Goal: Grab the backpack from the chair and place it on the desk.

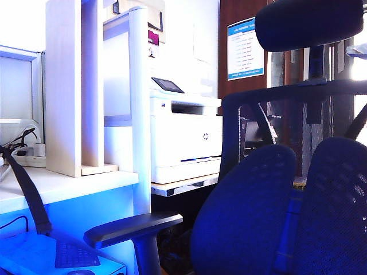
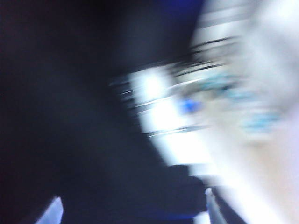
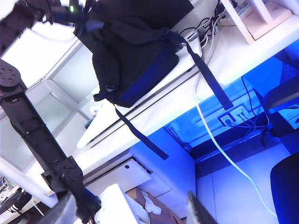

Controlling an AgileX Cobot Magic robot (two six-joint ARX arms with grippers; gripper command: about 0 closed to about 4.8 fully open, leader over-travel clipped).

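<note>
The backpack, dark navy-black, lies on the white desk with its straps trailing over the front edge. In the exterior view only one strap shows, hanging down the desk front. The left gripper is at the backpack's top end. Its own view is blurred, with the left gripper fingertips wide apart and dark fabric ahead, so it reads as open. The right gripper hangs open and empty far from the desk, above the floor. The chair stands at the right with nothing on its backrest.
A white printer sits behind the chair's armrest. A tall light-wood shelf unit stands on the desk. A white cable and wall sockets lie under the desk. A low white cabinet is at the bottom left.
</note>
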